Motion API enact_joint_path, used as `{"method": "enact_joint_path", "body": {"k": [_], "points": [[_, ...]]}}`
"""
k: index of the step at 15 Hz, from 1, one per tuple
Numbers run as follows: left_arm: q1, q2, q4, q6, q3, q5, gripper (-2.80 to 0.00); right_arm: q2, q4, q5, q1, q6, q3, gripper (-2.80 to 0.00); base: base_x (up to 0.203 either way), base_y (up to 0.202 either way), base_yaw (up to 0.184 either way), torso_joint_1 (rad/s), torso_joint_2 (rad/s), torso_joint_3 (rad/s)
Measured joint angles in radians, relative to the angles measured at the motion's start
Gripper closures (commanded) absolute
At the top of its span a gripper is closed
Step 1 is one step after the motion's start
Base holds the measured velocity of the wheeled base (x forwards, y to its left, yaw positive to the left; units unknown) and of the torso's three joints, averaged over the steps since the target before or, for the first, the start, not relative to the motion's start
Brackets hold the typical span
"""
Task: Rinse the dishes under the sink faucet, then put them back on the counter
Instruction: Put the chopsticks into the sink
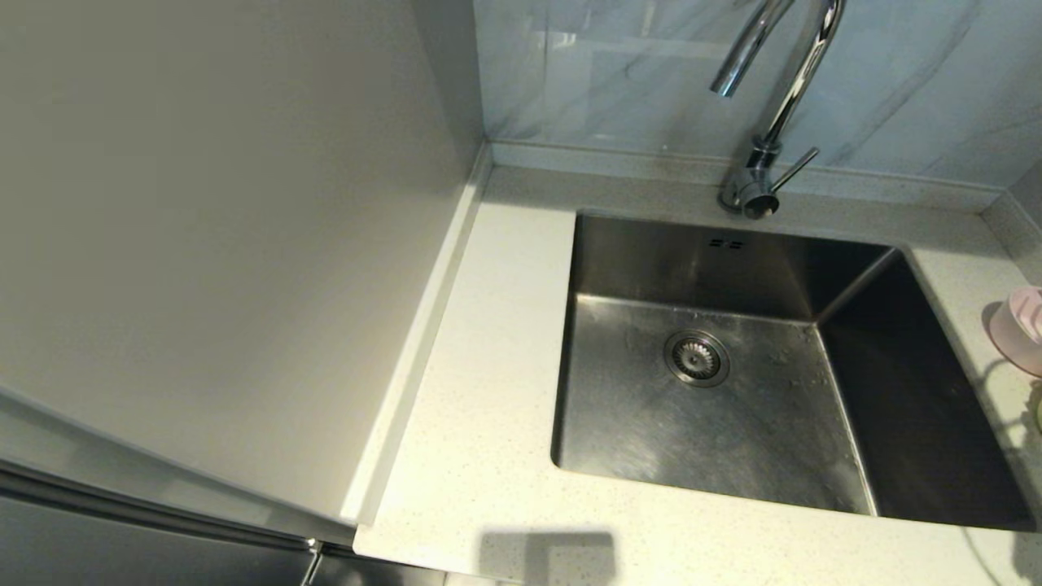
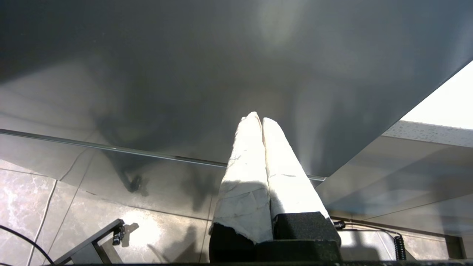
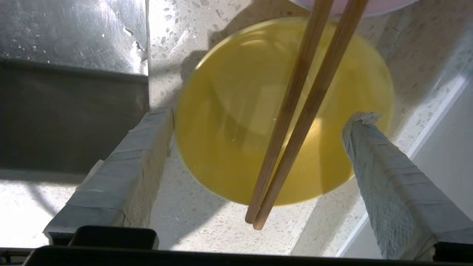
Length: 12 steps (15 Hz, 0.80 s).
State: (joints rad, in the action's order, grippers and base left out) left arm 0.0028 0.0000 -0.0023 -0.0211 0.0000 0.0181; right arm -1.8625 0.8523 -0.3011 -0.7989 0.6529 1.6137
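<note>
While the head view shows only the empty stainless steel sink, the chrome gooseneck faucet and a small pale pink bowl on the speckled off-white bench at far right, the right wrist view shows the right gripper spread wide above a small yellow bowl with two brown wooden chopsticks across it. The left gripper is closed, parked low beside a grey cabinet panel.
</note>
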Motion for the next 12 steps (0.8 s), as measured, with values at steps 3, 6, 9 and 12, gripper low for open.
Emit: {"method": "enact_joint_path", "body": {"k": [3,6,9,12], "points": [[0.000,0.000,0.000,0.000,0.000,0.000,0.00,-0.003,-0.001,0.001,0.000,-0.002,0.003,-2.80,0.000,0.000,0.000,0.000,0.00,0.000],[0.000,0.000,0.000,0.000,0.000,-0.001,0.00,-0.004,-0.001,-0.001,-0.001,-0.005,0.008,-2.80,0.000,0.000,0.000,0.000,0.00,0.000],[0.000,0.000,0.000,0.000,0.000,0.000,0.00,-0.005,0.001,-0.002,-0.001,-0.008,0.028,-2.80,0.000,0.000,0.000,0.000,0.00,0.000],[0.000,0.000,0.000,0.000,0.000,0.000,0.00,-0.007,0.002,-0.001,-0.003,-0.010,0.044,-2.80,0.000,0.000,0.000,0.000,0.00,0.000]]}}
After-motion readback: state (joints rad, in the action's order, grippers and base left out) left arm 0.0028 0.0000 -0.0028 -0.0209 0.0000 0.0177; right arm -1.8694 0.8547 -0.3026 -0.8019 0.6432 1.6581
